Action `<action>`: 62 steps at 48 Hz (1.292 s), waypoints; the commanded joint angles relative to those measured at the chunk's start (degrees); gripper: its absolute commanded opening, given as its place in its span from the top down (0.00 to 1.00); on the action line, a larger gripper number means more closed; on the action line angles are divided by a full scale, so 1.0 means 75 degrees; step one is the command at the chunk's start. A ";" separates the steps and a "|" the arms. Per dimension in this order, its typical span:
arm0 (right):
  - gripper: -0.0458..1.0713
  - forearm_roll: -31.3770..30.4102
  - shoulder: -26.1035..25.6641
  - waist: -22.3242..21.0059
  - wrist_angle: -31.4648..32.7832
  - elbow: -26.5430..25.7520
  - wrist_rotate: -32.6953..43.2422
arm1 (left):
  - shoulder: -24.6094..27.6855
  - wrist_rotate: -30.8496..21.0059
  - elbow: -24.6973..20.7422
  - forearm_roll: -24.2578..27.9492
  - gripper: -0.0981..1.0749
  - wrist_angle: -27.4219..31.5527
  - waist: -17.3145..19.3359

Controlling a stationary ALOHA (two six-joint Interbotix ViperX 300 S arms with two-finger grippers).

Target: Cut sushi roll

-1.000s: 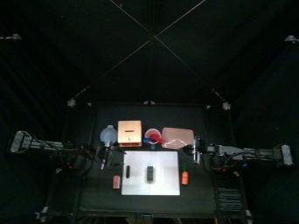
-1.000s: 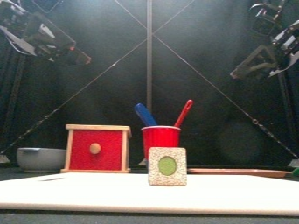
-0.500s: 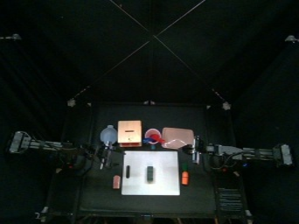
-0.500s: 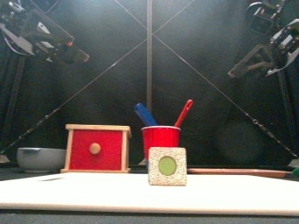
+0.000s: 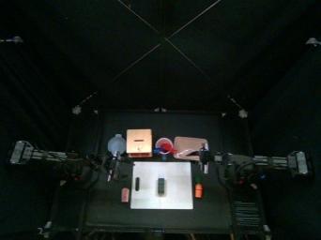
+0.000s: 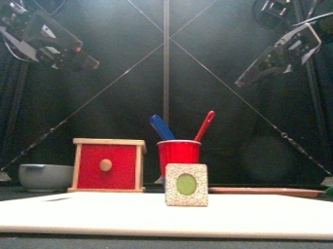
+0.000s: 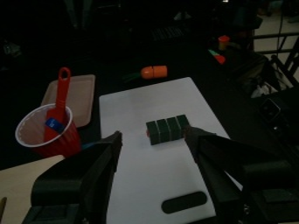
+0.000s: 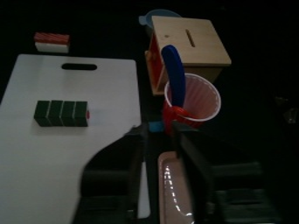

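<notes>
The short dark green-black sushi roll (image 7: 167,129), scored into segments, lies on its side near the middle of the white rectangular cutting board (image 7: 222,166), which has a slot handle at one end and rests flat on the black table (image 5: 107,211); in the front view the roll (image 6: 186,185) shows end-on as a pale square block with a green oval centre. Behind the board stand a red plastic cup (image 8: 193,98) holding a blue-handled tool (image 8: 172,63) and a red-handled tool (image 7: 61,87), a small wooden box with a red front (image 6: 108,165), a grey bowl (image 6: 46,176) and a pinkish flat tray (image 5: 190,145). Small orange-red pieces (image 7: 155,72) lie on the table beside the board's short edges. The left gripper (image 7: 155,149) hangs above the board's left side with its jaws spread wide, empty. The right gripper (image 8: 162,153) is raised beside the board's right side, over the tray and near the cup; its jaws stand a little apart with nothing between them.
</notes>
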 commanded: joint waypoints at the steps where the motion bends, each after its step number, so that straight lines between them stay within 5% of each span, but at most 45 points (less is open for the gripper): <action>1: 0.19 -0.0105 0.0211 -0.0023 0.0070 -0.0445 0.0012 | 0.0012 -0.0012 -0.0141 -0.0012 0.12 -0.0059 0.0059; 8: 0.01 -0.0469 0.0797 -0.0070 0.0363 -0.1043 -0.0059 | 0.0012 -0.0012 -0.0129 -0.0047 0.12 -0.0246 0.0141; 22: 0.08 -0.2977 0.1945 -0.0012 0.1277 -0.1547 -0.0059 | 0.0012 -0.0012 -0.0082 -0.0129 0.12 -0.0457 0.0352; 36: 0.19 -0.4617 0.2777 0.0129 0.1793 -0.2051 -0.0164 | 0.0012 -0.0012 0.0000 -0.0352 0.12 -0.0469 0.0410; 62: 0.26 -0.4523 0.3938 0.0363 0.2449 -0.2637 -0.0199 | 0.0012 -0.0012 0.0152 -0.0598 0.12 -0.0480 0.0656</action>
